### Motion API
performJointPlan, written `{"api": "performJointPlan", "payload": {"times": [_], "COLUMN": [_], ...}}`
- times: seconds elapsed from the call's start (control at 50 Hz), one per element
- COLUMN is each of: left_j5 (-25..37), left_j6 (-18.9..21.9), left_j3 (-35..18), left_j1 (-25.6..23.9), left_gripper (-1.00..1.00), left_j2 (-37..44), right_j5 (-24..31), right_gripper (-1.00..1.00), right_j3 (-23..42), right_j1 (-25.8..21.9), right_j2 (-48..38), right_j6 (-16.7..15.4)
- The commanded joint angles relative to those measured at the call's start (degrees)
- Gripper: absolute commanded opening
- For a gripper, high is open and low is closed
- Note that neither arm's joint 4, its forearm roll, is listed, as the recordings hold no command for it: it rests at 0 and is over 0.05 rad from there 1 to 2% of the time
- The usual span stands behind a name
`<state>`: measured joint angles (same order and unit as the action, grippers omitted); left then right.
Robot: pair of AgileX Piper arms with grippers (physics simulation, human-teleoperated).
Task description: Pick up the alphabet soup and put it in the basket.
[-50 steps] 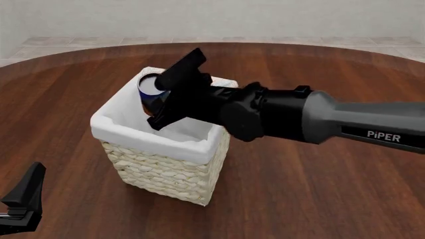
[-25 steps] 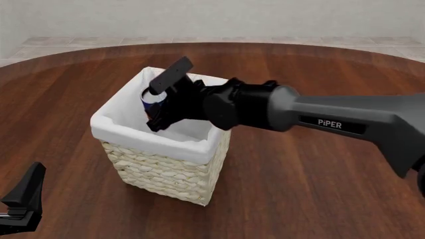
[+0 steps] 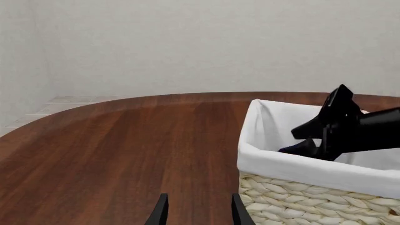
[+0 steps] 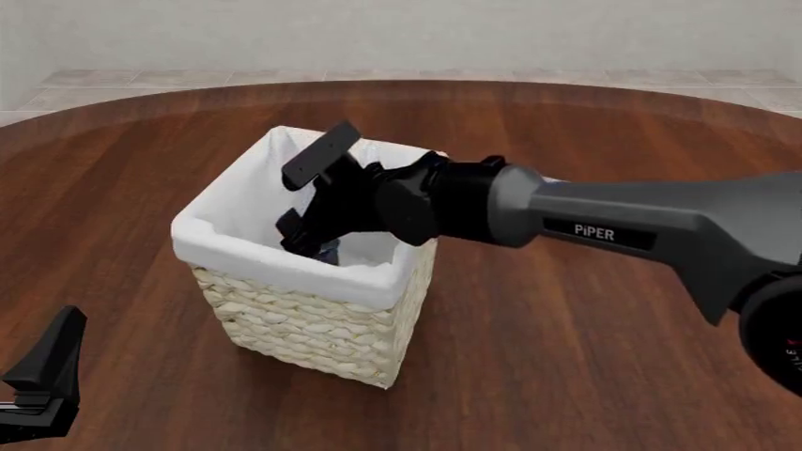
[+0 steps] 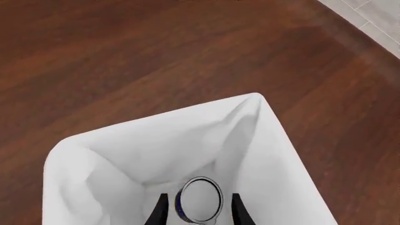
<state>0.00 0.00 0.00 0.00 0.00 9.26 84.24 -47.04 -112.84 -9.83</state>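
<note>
The alphabet soup (image 5: 199,199) is seen end-on in the right wrist view: its silver lid faces the camera, so its long axis runs along the fingers, down into the basket (image 4: 300,324). In the front view only a sliver of blue label (image 4: 327,250) is visible below the right gripper (image 4: 304,205), inside the white lining. The right gripper's fingers (image 5: 237,211) are seen flanking the can; whether they are pinching it or standing just clear cannot be told. The left gripper (image 4: 38,381) is parked at 7 o'clock of the basket, well apart, fingers spread with nothing between them. The basket stands on a round dark wooden table (image 4: 564,357); pale floor tiles (image 4: 150,80) and a plain light wall (image 3: 187,42) lie beyond. Compared with half a second ago, the can has gone lower in the basket and the gripper has dipped below the rim.
</note>
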Motion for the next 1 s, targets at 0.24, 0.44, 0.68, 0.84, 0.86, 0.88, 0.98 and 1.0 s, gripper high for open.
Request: {"api": "performJointPlan", "payload": {"times": [0.24,0.44,0.68,0.84,0.86,0.88,0.98,1.0], "left_j5": [0.0,0.0,0.0,0.0,0.0,0.0,0.0,0.0], "left_j6": [0.0,0.0,0.0,0.0,0.0,0.0,0.0,0.0], "left_j3": [0.0,0.0,0.0,0.0,0.0,0.0,0.0,0.0], "left_j1": [0.0,0.0,0.0,0.0,0.0,0.0,0.0,0.0], "left_gripper": [1.0,1.0,1.0,1.0,1.0,1.0,1.0,1.0], "left_j2": [0.0,0.0,0.0,0.0,0.0,0.0,0.0,0.0], "right_j5": [0.0,0.1,0.5,-0.2,-0.2,0.0,0.3,0.4], "right_gripper": [1.0,1.0,1.0,1.0,1.0,1.0,1.0,1.0], "right_j3": [1.0,1.5,1.5,1.1,1.1,1.4,2.0,2.1], "right_j1": [0.4,0.9,1.1,0.9,0.9,1.1,1.5,1.5], "right_j2": [0.3,2.1,5.6,7.7,7.7,7.8,9.0,9.2], "right_j6": [0.2,-0.1,-0.7,-0.6,-0.6,-0.7,-0.9,-1.0]}}
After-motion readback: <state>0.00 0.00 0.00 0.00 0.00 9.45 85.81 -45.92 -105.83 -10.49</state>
